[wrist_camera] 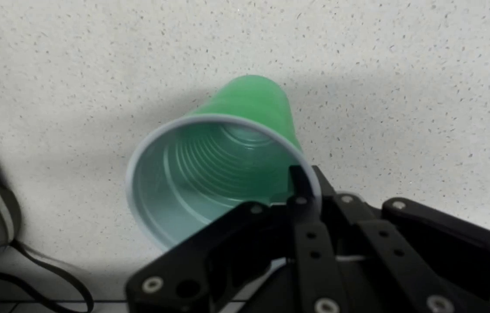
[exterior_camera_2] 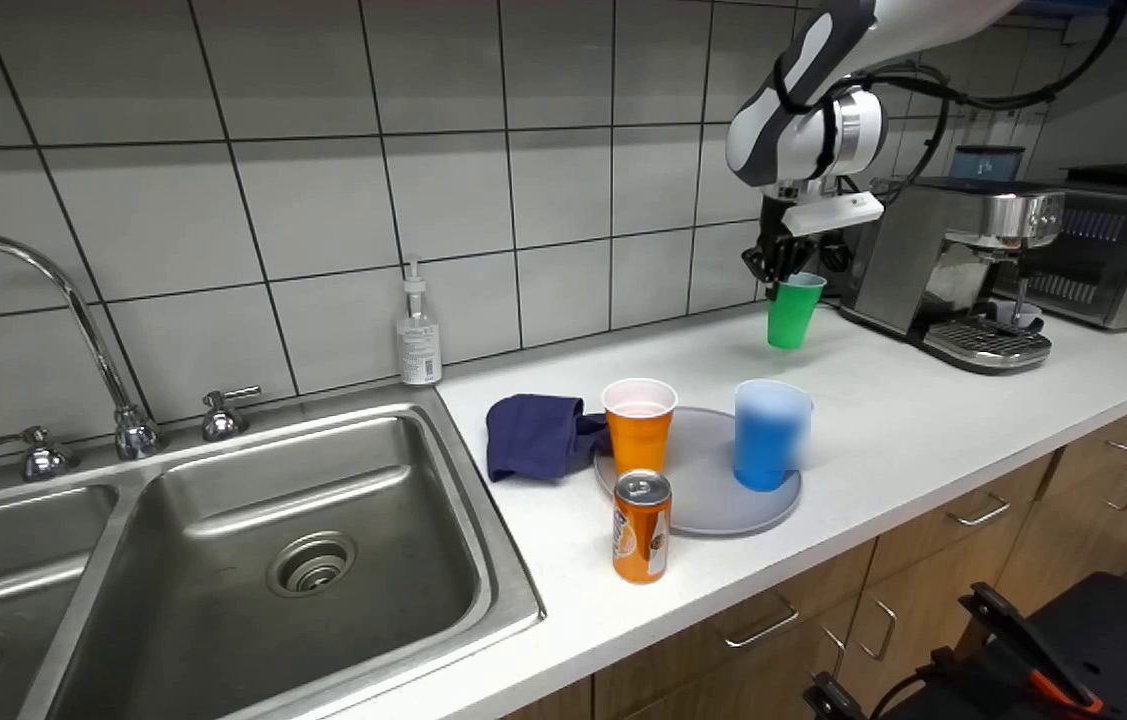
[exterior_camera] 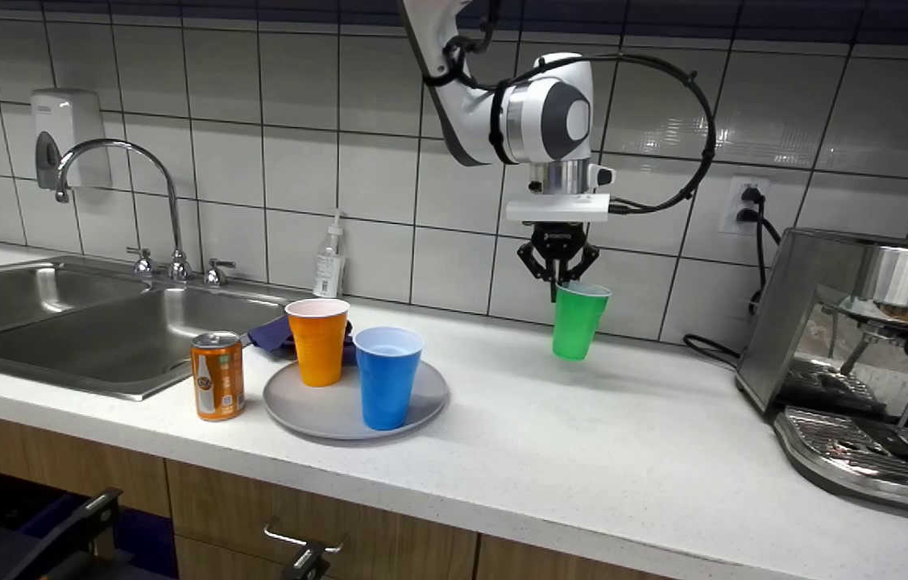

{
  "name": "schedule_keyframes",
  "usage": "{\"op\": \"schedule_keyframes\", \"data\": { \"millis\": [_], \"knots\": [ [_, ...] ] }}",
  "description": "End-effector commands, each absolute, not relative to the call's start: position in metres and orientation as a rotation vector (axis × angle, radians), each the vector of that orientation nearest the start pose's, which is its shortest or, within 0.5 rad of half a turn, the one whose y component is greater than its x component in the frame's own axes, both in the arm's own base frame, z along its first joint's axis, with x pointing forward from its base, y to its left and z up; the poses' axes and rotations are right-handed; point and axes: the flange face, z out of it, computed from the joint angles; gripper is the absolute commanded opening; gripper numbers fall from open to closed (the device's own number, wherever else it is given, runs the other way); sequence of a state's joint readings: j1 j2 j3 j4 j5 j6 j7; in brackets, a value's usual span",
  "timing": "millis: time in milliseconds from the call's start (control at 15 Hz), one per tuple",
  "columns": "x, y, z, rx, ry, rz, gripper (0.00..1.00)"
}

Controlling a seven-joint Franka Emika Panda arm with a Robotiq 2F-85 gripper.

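My gripper (exterior_camera: 556, 288) is shut on the wall of a green cup (exterior_camera: 580, 324), at its rim. In the wrist view, one fingertip is inside the cup and one is outside (wrist_camera: 308, 176). The green cup (wrist_camera: 255, 98) is tilted with its open mouth toward the camera, and looks empty. It appears to hang a little above the white counter (exterior_camera: 647, 443), near the tiled wall. An orange cup (exterior_camera: 318, 346) and a blue cup (exterior_camera: 387, 383) stand upright on a round grey plate (exterior_camera: 431, 395), apart from the gripper. The blue cup (exterior_camera_2: 761, 455) is partly blurred in an exterior view.
An orange can (exterior_camera: 217, 376) stands beside the plate, near the sink (exterior_camera: 123, 338) and faucet (exterior_camera: 172, 209). A dark blue cloth (exterior_camera_2: 538, 437) lies behind the plate. A soap bottle (exterior_camera: 329, 262) stands at the wall. An espresso machine (exterior_camera: 808, 282) and cables stand at the far end.
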State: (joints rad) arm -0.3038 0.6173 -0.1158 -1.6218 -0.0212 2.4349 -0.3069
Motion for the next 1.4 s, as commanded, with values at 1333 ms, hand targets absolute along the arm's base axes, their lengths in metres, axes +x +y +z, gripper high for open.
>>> {"op": "schedule_keyframes", "data": {
  "millis": [1333],
  "knots": [
    [0.601,-0.125,0.288,-3.272,0.557,-0.235,0.01]
  ]
}}
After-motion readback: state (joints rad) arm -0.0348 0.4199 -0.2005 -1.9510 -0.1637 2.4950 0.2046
